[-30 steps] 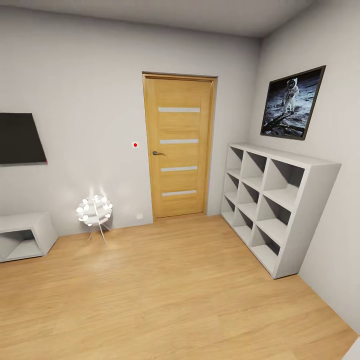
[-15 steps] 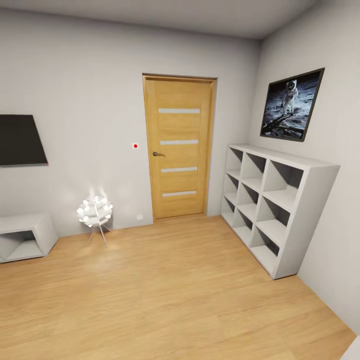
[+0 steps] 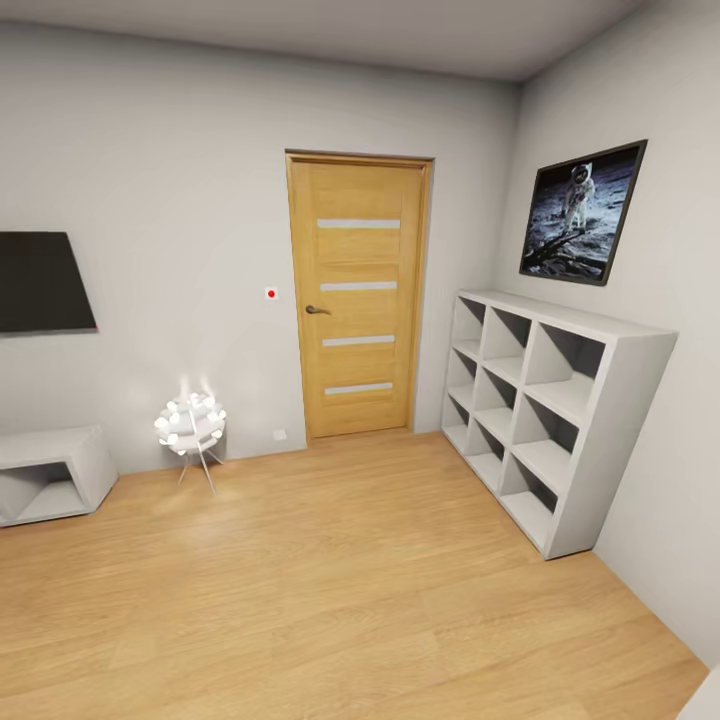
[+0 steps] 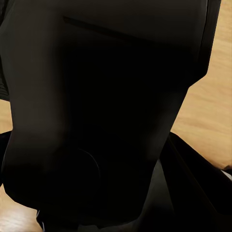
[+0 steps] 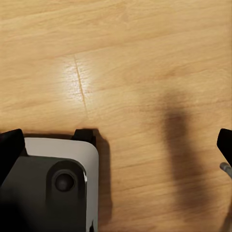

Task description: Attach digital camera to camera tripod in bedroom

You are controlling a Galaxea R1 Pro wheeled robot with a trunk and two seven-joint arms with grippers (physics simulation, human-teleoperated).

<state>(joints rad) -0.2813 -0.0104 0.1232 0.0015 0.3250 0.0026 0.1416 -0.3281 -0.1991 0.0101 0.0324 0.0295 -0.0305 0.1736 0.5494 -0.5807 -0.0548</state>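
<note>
Room: grey-walled bedroom (image 3: 150,150) with a light wood floor (image 3: 330,590), seen from the head view.
Door: wooden door (image 3: 358,295) shut in the far wall, four pale horizontal strips down its face, handle on its left edge.
Switch: small white plate with a red dot (image 3: 270,293) on the wall just left of the door.
Shelves: white cube shelves (image 3: 545,400) against the right wall, running from near the door toward the near right.
Picture: framed astronaut print (image 3: 583,212) on the right wall above the shelves.
Screen: dark flat screen (image 3: 40,282) on the far wall at the left edge.
Low unit: white low cabinet (image 3: 55,472) on the floor below the screen.
Lamp: small glowing white lamp (image 3: 190,425) on thin legs, between the low cabinet and the door.
Left wrist view: a dark robot body part (image 4: 106,111) close to the lens, wood floor at the edges; left claw state cannot be told.
Right wrist view: wood floor with a grey and black robot part (image 5: 53,183) at one corner; right claw state cannot be told.
Task's things: the bedroom is the one in view around the robot.
</note>
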